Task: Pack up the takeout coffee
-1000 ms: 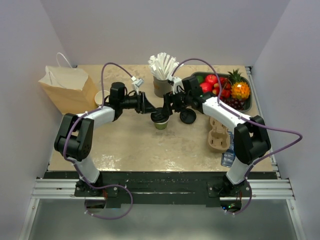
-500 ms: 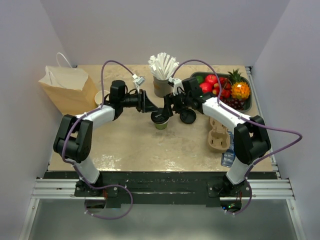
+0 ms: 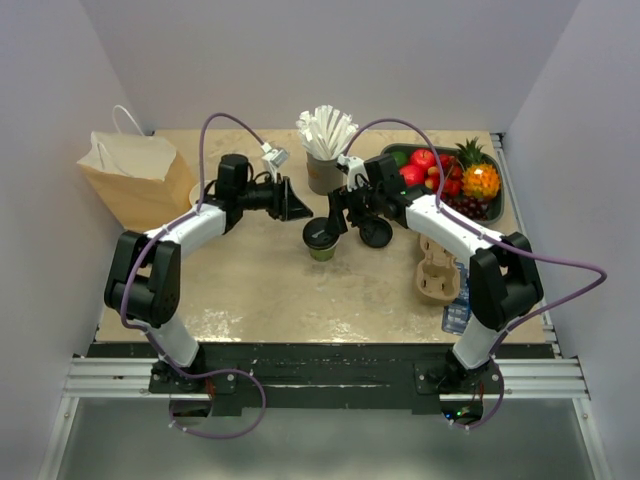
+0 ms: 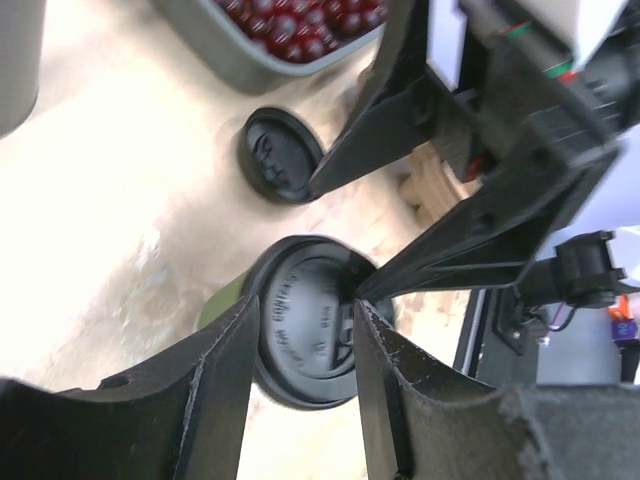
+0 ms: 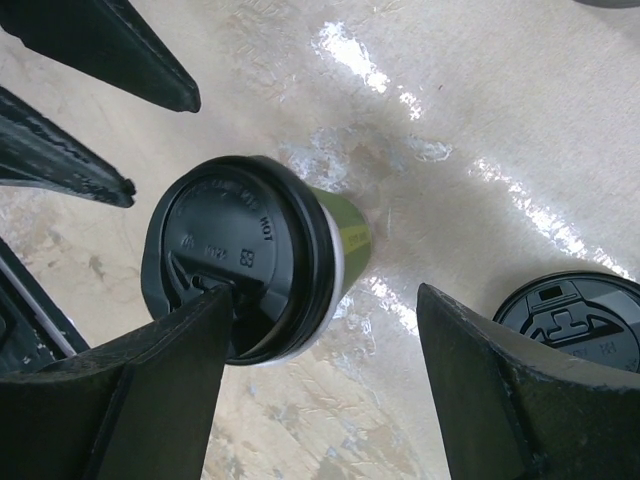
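The takeout coffee (image 3: 321, 240), a green cup with a black lid, stands free in the middle of the table. My left gripper (image 3: 304, 211) hangs up and to the left of it, open and holding nothing. In the left wrist view the lidded cup (image 4: 300, 335) lies beyond the gap of that gripper (image 4: 305, 320). My right gripper (image 3: 338, 216) hovers over the cup's right side, open. In the right wrist view the right gripper (image 5: 325, 300) is wide apart, its left finger (image 5: 170, 370) overlapping the lid (image 5: 230, 255); the green side (image 5: 348, 228) shows between the fingers.
A spare black lid (image 3: 376, 233) lies just right of the cup. Behind stand a grey cup of white straws (image 3: 325, 150) and a tray of fruit (image 3: 497, 207). A cardboard cup carrier (image 3: 437, 266) sits at the right, a brown paper bag (image 3: 135, 175) at the left.
The left gripper has moved only a little. The right gripper has opened a little wider over the cup. The cup has stayed put.
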